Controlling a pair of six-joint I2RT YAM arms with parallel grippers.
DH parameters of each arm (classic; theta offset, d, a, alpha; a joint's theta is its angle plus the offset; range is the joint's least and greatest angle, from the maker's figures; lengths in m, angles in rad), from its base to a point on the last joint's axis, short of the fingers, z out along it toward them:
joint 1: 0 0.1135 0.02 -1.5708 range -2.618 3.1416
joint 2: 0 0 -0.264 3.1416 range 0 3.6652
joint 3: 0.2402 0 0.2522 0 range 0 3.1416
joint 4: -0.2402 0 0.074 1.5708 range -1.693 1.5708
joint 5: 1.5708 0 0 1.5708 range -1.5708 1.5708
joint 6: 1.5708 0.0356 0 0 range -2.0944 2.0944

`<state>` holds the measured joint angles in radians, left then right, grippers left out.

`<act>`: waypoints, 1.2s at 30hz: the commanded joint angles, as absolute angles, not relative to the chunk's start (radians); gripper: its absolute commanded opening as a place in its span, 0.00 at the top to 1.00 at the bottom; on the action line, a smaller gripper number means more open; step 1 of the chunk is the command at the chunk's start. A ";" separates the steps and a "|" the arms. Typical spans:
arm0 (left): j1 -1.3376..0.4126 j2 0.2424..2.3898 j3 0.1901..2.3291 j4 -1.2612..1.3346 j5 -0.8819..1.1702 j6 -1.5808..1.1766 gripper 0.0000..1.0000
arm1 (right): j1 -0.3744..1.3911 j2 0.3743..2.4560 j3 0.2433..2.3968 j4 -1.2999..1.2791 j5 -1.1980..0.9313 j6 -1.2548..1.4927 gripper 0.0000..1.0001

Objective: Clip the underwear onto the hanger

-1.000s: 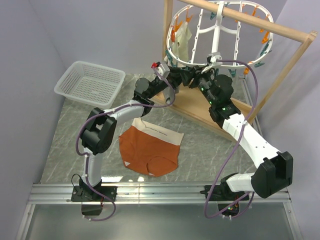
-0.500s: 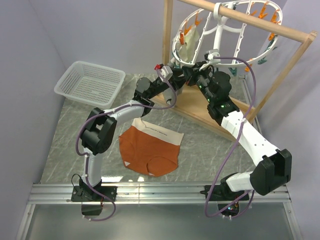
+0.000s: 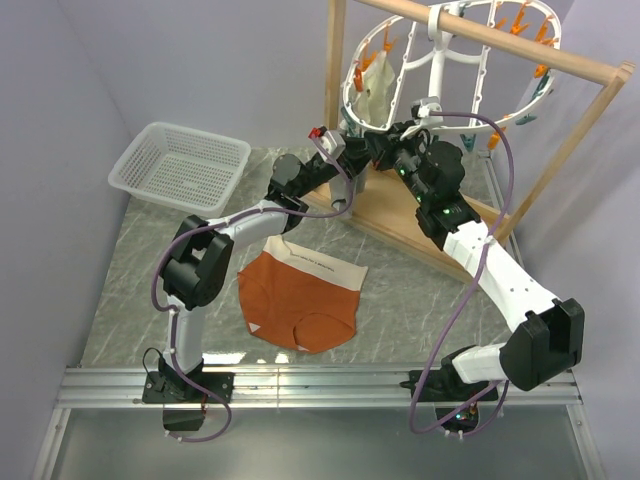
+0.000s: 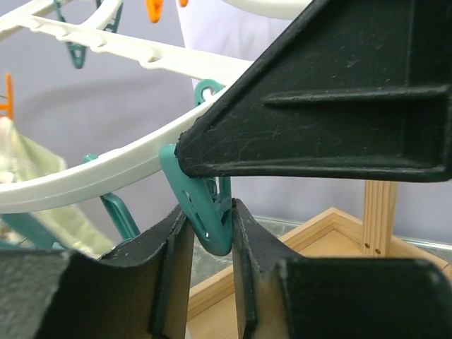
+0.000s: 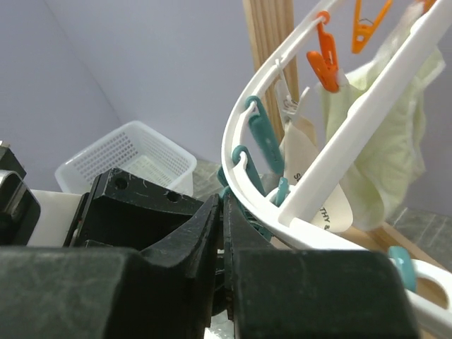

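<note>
The rust-orange underwear (image 3: 300, 300) lies flat on the table, cream waistband at the far edge, with no gripper near it. The white hanger (image 3: 438, 62) hangs from the wooden rod and is tipped steeply, its near rim low. My left gripper (image 3: 347, 150) is at that low rim. In the left wrist view it (image 4: 210, 213) is shut on a teal clothespin (image 4: 199, 194) dangling from the rim (image 4: 106, 176). My right gripper (image 3: 383, 148) is right beside it, its fingers shut (image 5: 224, 201) against the hanger's rim (image 5: 367, 113) at a teal pin.
A cream cloth (image 3: 375, 88) is clipped to the hanger's left side. The wooden frame (image 3: 420, 215) with its rod (image 3: 500, 40) stands behind the grippers. A white mesh basket (image 3: 180, 165) sits at the back left.
The hanger is tipped about as steeply as it was a second ago. Both grippers are about as high as they were then. The underwear has not moved.
</note>
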<state>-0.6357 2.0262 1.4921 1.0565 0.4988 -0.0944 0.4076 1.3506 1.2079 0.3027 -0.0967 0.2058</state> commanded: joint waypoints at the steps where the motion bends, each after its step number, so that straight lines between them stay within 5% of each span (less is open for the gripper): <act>1: -0.660 1.979 1.519 1.085 0.554 -0.100 0.84 | 0.403 1.338 1.230 0.298 -0.100 0.229 0.86; 3: -0.660 1.977 1.519 1.078 0.558 -0.091 0.90 | 0.403 1.339 1.249 0.258 -0.077 0.235 0.61; 7: -0.660 1.976 1.513 1.074 0.563 -0.080 0.98 | 0.402 1.350 1.281 0.213 -0.045 0.241 0.46; 36: -0.630 1.985 1.557 1.043 0.592 -0.140 1.00 | 0.397 1.302 1.364 -0.045 0.028 0.256 0.45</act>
<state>-0.6353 2.0262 1.5196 1.0035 0.5503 -0.1062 0.4099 1.3277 1.3369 -0.0368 -0.0315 0.2684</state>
